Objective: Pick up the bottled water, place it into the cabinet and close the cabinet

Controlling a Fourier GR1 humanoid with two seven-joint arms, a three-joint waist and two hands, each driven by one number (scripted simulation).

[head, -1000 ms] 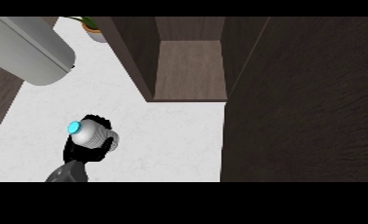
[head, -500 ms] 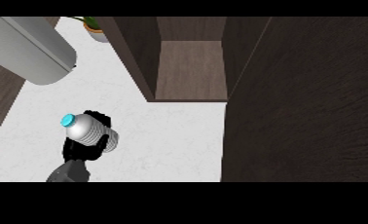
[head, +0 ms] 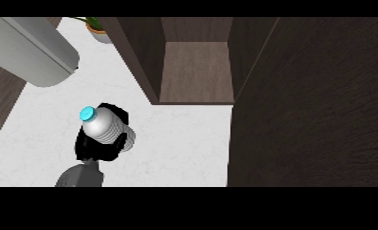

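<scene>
Head view shows the left hand (head: 100,146) curled round the bottled water (head: 103,125), near left of the open cabinet (head: 193,71). Likely light, flexible and thin-walled plastic; the ribbed body under the blue cap looks the safest hold

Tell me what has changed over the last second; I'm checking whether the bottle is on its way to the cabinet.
The left hand, fingers curled round the bottled water, has carried it a little up the view and slightly right, toward the cabinet. Nothing was let go. The cabinet stays open with nothing visible inside, and its door has not moved.
</scene>
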